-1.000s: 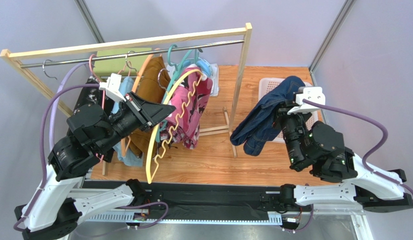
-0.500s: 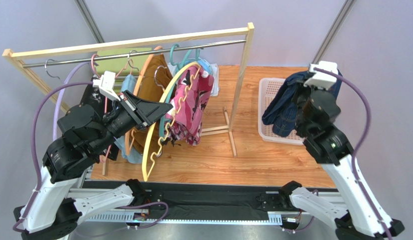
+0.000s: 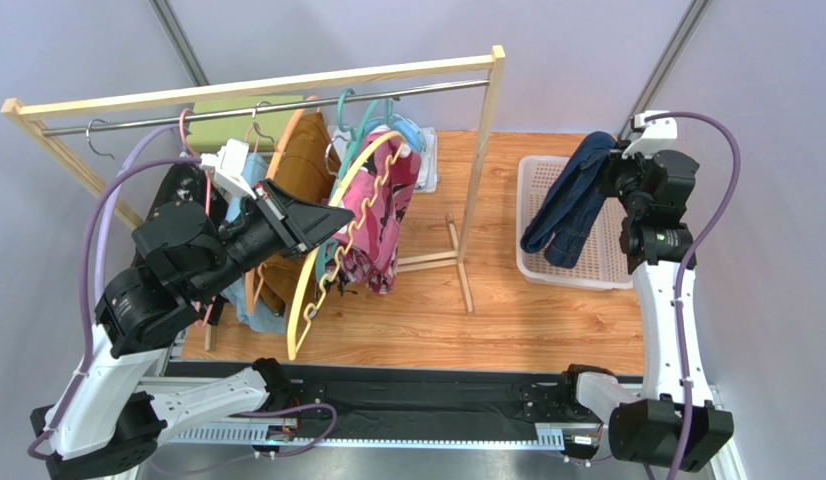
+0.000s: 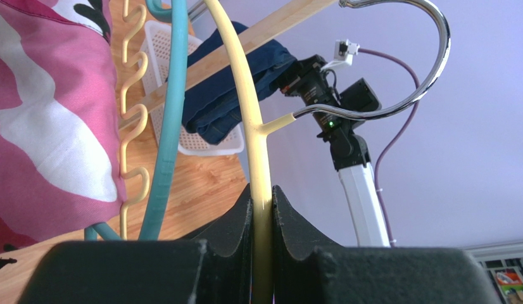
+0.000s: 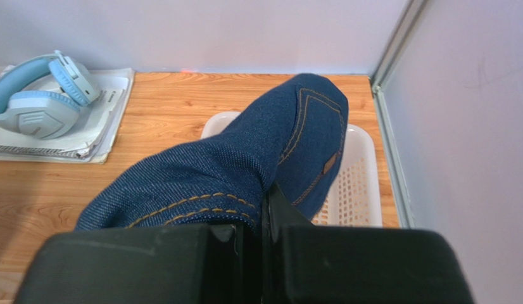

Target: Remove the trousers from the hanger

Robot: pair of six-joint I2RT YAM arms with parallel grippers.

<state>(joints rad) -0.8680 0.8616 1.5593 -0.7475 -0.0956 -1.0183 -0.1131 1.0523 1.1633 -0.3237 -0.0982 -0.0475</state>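
Note:
My right gripper (image 3: 615, 165) is shut on the dark navy trousers (image 3: 565, 205), which hang from it over the white basket (image 3: 587, 272). In the right wrist view the denim (image 5: 245, 161) bunches between my fingers, at the right gripper (image 5: 265, 197). My left gripper (image 3: 337, 218) is shut on the bare yellow hanger (image 3: 317, 270). Its bar (image 4: 245, 95) runs up from the left gripper (image 4: 262, 197), and its chrome hook (image 4: 413, 69) is free in the air. Pink floral trousers (image 3: 382, 215), mustard-brown trousers (image 3: 302, 160), light blue trousers (image 3: 252, 172) and black trousers (image 3: 182, 190) hang on the rack.
The wooden rack with its metal rail (image 3: 137, 122) spans the back left, and one post (image 3: 482, 140) stands mid-table. A teal hanger (image 4: 166, 139) lies beside the yellow one. Blue headphones (image 5: 49, 95) rest on papers at the back. A wall runs close on the right.
My right arm has swung down and to the right, carrying the navy trousers from the table's middle to above the basket. The left gripper has stayed in place with the yellow hanger.

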